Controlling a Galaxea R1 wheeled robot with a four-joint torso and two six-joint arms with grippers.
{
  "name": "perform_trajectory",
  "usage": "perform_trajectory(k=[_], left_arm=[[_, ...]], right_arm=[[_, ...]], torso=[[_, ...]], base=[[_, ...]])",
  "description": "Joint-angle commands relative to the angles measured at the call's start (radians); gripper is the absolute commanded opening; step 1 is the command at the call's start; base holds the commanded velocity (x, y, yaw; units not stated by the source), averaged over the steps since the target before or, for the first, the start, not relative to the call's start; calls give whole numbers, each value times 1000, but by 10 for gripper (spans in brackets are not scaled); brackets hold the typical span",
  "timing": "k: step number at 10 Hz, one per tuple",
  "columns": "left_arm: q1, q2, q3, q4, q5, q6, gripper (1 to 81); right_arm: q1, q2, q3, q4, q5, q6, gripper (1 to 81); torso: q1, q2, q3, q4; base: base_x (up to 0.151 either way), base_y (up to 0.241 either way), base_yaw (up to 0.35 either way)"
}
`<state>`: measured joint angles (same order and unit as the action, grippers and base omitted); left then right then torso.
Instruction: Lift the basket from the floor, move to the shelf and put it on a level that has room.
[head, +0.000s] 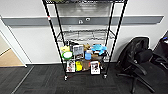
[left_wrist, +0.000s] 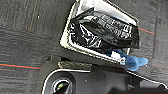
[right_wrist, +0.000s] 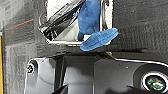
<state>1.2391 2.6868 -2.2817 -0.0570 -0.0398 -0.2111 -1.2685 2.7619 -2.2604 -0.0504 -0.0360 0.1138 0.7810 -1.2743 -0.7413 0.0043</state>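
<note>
Not carrying anything: the basket (left_wrist: 100, 27) sits below both wrist cams, on the floor (left_wrist: 25, 37), w/ black cloth (left_wrist: 105, 27) and blue cloth (right_wrist: 98, 39) spilling over its rim. Finger state on either side: open. In the head view the shelf (head: 85, 37) stands at 12 o'clock; its 2nd-from-top level (head: 85, 35) looks free, the lower tiers crammed w/ boxes. Office chair (head: 137, 60) at 3 o'clock.
</note>
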Motion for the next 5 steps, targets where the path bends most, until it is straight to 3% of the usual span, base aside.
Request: perform_trajectory(k=[1,3,4,5], left_arm=[[-54,-14,-21,-9,66,-2,811],[-59,-8,-35,-7,72,-2,811],[-54,-1,-33,-7,77,-2,811],[-53,2,-33,-7,77,-2,811]], right_arm=[[60,-16,0,17,-76,3,811],[65,-14,-4,17,-79,3,811],[63,-11,-5,17,-85,3,811],[62,-9,-5,17,-85,3,811]], torso=[[63,-98,0,0],[108,-168,0,0],[190,-298,0,0],[151,-238,-74,0]], base=[[0,0,0],[0,0,0],[0,0,0],[0,0,0]])
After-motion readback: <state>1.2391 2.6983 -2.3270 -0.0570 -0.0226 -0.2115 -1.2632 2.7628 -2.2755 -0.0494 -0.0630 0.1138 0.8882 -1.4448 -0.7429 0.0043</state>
